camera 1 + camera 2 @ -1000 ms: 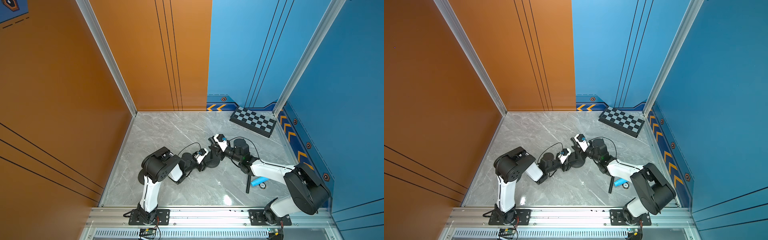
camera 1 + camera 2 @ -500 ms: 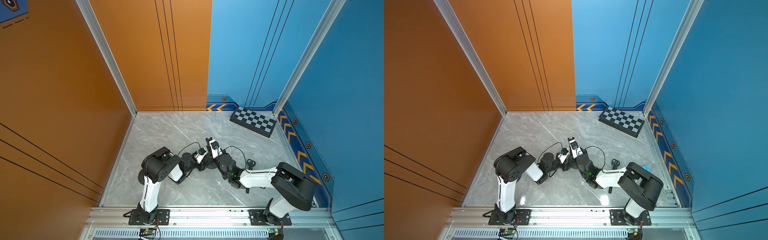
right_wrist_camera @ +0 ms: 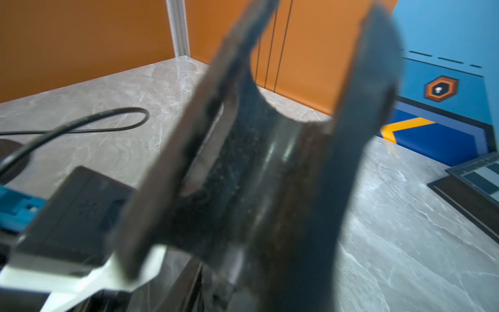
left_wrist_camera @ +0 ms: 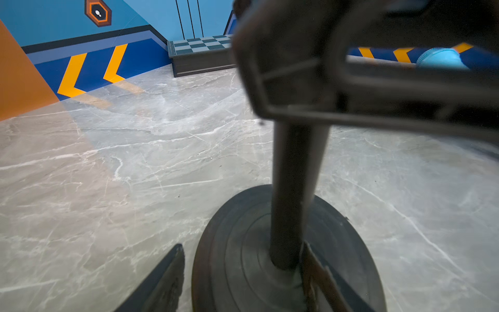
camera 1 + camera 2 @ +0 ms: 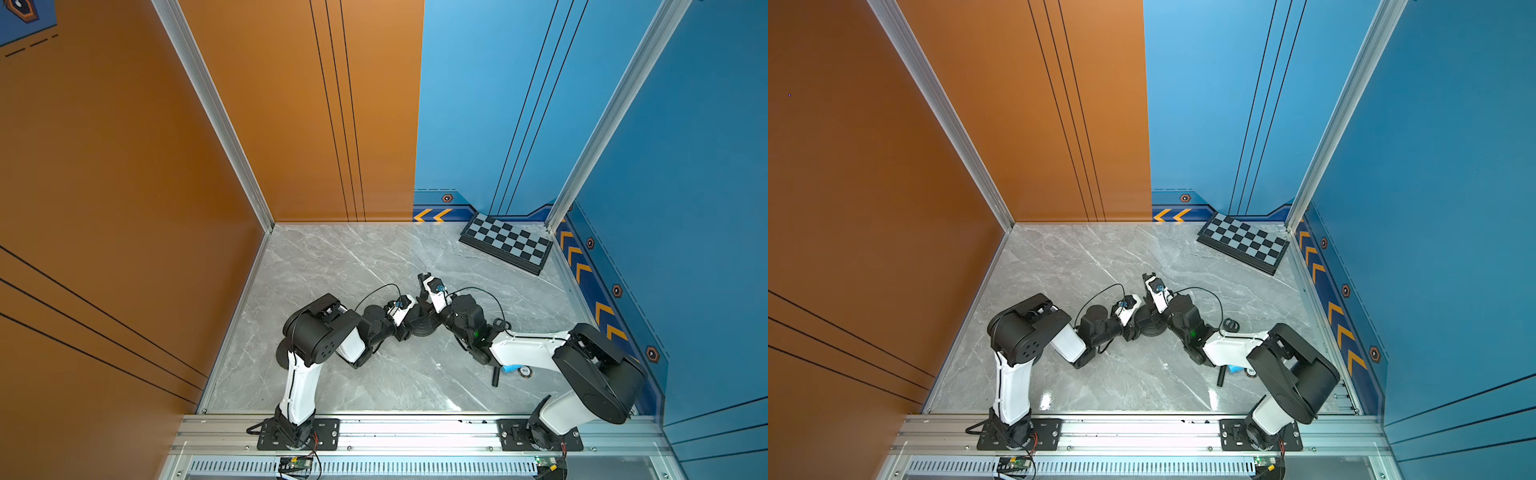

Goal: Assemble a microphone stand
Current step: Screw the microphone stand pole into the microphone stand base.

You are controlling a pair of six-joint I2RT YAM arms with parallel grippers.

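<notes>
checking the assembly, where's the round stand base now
In both top views the round base sits mid-table between the two arms, nearer the robot than the checkerboard; the left wrist view shows a pole upright in it.

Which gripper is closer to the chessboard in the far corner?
Right. The right gripper is up over the round base, toward the chessboard; the left gripper is low at the base's other side, farther off.

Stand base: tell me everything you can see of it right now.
The base is a dark, matte round disc with concentric rings on top, lying flat on the marble table near its middle. A dark pole stands roughly upright from its centre. The left gripper straddles one side of it, open: one finger beside the rim, not touching, the other at the pole's foot.
</notes>
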